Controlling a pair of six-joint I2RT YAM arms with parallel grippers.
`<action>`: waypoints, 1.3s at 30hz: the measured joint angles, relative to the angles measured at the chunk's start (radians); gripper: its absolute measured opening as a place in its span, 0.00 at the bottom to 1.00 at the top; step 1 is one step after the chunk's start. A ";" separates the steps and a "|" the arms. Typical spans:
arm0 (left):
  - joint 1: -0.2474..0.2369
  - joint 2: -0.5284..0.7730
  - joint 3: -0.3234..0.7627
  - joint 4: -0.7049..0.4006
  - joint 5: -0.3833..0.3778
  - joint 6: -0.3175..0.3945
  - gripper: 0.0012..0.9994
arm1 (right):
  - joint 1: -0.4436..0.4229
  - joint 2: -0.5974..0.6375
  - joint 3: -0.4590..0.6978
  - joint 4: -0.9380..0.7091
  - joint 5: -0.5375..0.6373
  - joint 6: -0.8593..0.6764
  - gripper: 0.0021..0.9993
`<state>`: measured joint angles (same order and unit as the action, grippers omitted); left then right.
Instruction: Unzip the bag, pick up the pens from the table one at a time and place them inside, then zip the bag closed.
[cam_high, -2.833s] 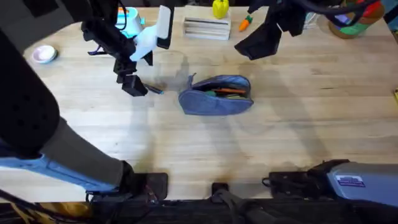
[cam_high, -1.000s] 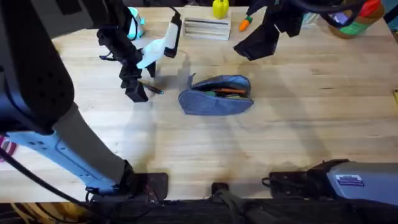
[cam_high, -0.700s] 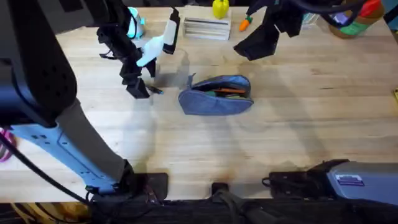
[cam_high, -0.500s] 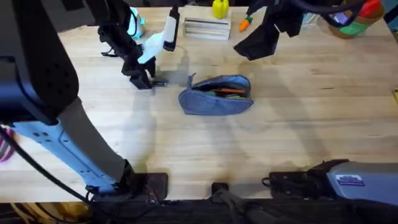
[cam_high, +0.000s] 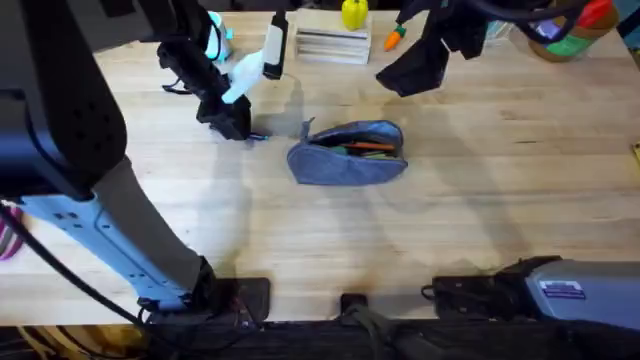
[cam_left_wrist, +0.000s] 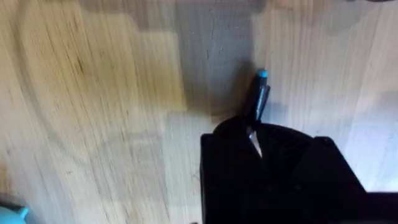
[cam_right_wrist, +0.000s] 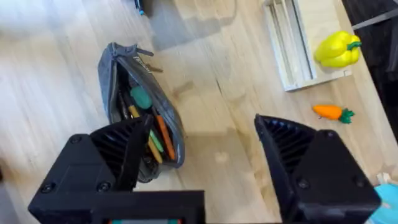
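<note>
Since a moment ago the left gripper (cam_high: 236, 125) has shifted right and down onto the dark pen (cam_high: 258, 136), left of the bag (cam_high: 347, 153) on the table (cam_high: 480, 200). Overhead, the pen's blue end pokes out toward the open bag, whose long axis runs left-right. By the left wrist, the fingers (cam_left_wrist: 236, 134) clamp the pen (cam_left_wrist: 257, 99), its lower length hidden. By the right wrist, the right gripper (cam_right_wrist: 205, 149) hangs spread above the bag (cam_right_wrist: 140, 112). No writing is legible.
</note>
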<state>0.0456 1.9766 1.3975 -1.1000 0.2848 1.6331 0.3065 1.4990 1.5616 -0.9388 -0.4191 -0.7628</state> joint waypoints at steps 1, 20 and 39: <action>0.000 0.000 0.000 0.000 0.000 -0.004 0.06 | 0.000 0.000 0.000 0.004 0.000 0.000 1.00; -0.036 -0.209 -0.058 -0.012 -0.001 -0.063 0.05 | 0.000 -0.047 0.000 0.042 0.019 0.000 1.00; -0.307 -0.609 -0.058 -0.014 0.017 -0.310 0.04 | -0.017 -0.402 0.000 -0.184 0.267 0.067 1.00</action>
<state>-0.2613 1.3681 1.3396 -1.1140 0.3021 1.3228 0.2896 1.0968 1.5620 -1.1233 -0.1524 -0.6953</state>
